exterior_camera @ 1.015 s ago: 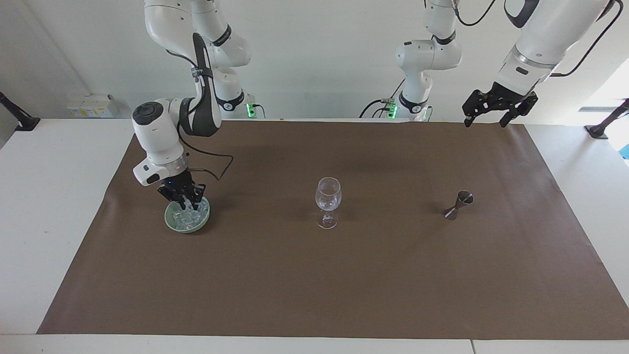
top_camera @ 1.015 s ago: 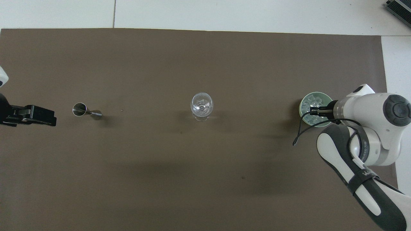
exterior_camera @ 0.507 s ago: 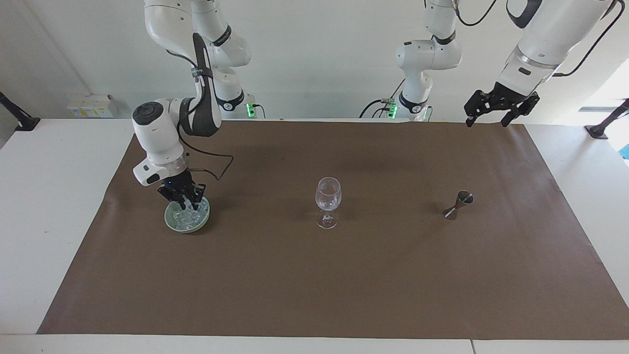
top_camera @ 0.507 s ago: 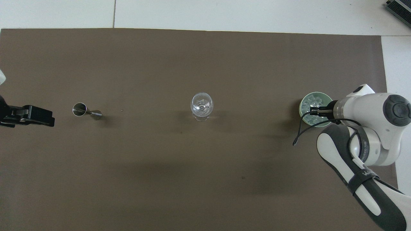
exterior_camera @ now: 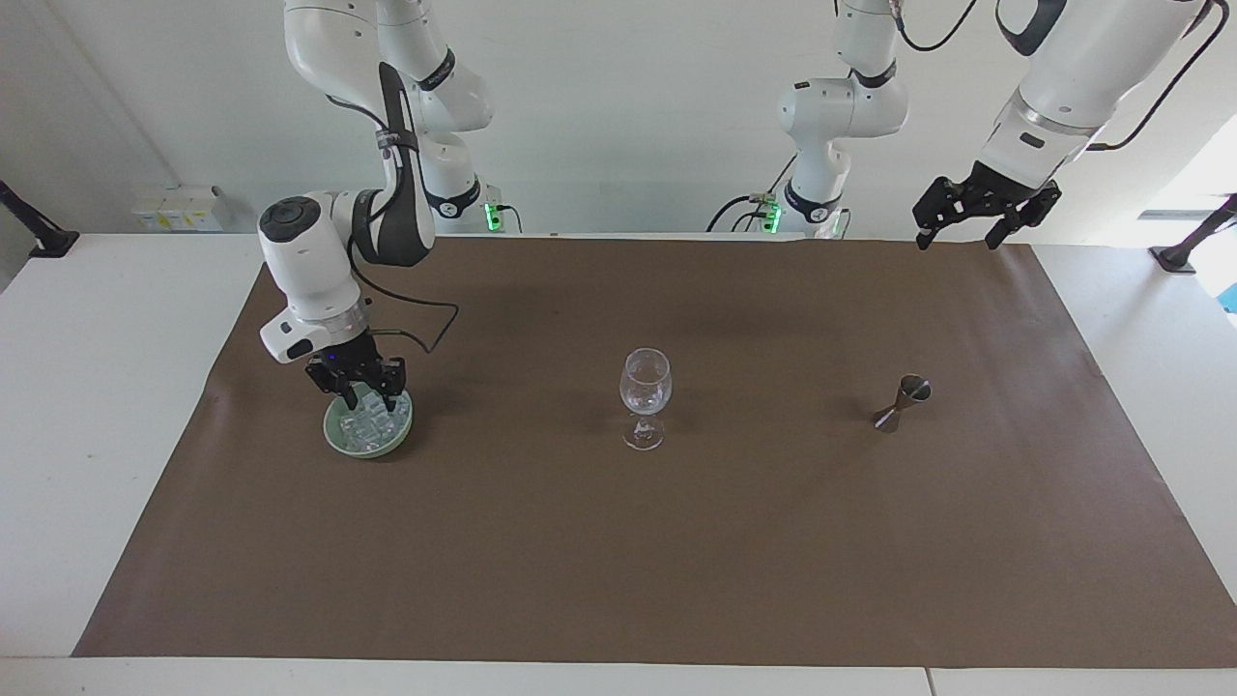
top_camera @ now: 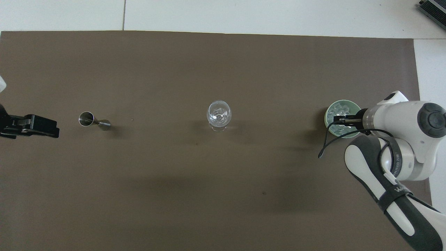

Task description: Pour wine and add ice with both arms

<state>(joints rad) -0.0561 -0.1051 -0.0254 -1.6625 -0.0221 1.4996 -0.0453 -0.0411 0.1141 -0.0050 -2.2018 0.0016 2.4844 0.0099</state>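
Brown paper covers most of the white table (exterior_camera: 87, 387), and the task's things stand on it in one row. At the right arm's end sits a pale green round dish (exterior_camera: 338, 437) heaped with the ice (exterior_camera: 372, 425), small clear glassy chunks. Midway along the row stands a clear stemmed wine glass (exterior_camera: 645, 391), upright, with something glassy glinting in its bowl; I cannot tell what. Toward the left arm's end stands a small steel double-cone jigger (exterior_camera: 901, 403), upright.

The right gripper (exterior_camera: 358, 389), black and two-fingered, hangs directly over the dish with its tips at the top of the heap. Its fingers (exterior_camera: 348, 397) look slightly parted, but whether a chunk sits between them I cannot tell. The left gripper (exterior_camera: 955, 235) waits high above the brown paper at its own end, its fingers spread wide and holding nothing.

The step in hand looks to be fetching ice for the glass. To do it well, the right gripper should settle on one chunk near the top of the heap, close squarely across it, and lift straight up so the dish does not shift. The chunks are probably slippery, so a centred pinch matters. The release belongs low over the glass's mouth, clear of its thin rim.
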